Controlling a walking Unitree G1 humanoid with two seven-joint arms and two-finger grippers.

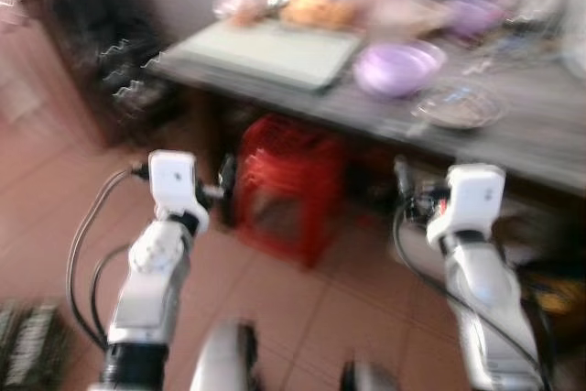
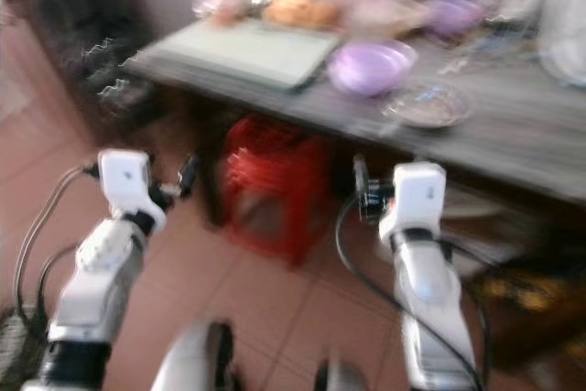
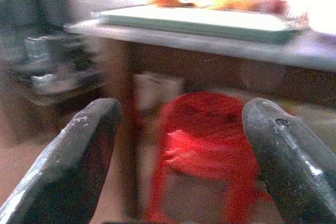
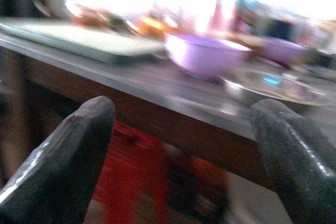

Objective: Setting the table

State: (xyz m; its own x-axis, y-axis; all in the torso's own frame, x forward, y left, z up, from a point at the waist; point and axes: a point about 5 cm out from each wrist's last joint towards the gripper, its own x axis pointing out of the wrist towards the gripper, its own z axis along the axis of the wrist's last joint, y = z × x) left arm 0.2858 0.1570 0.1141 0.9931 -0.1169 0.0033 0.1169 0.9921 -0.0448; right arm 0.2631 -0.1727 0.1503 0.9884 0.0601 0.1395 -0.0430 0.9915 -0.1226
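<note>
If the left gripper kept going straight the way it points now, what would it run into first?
Probably the table's edge or what lies on it: the left gripper is at about the height of the tabletop and points roughly level. The blur leaves depth uncertain.

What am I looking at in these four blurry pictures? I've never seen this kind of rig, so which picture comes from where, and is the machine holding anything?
It is a humanoid robot with two silver arms, each ending in two long black fingers. Two pictures come from cameras in its head, looking down at its left gripper and right gripper, both raised in front of a grey table. The other two come from wrist cameras looking out between the fingers. Both grippers are open and hold nothing. On the table lie a pale green tray, a purple bowl and a shallow metal dish; the items behind are too blurred to name. A red plastic stool stands under the table.
</note>
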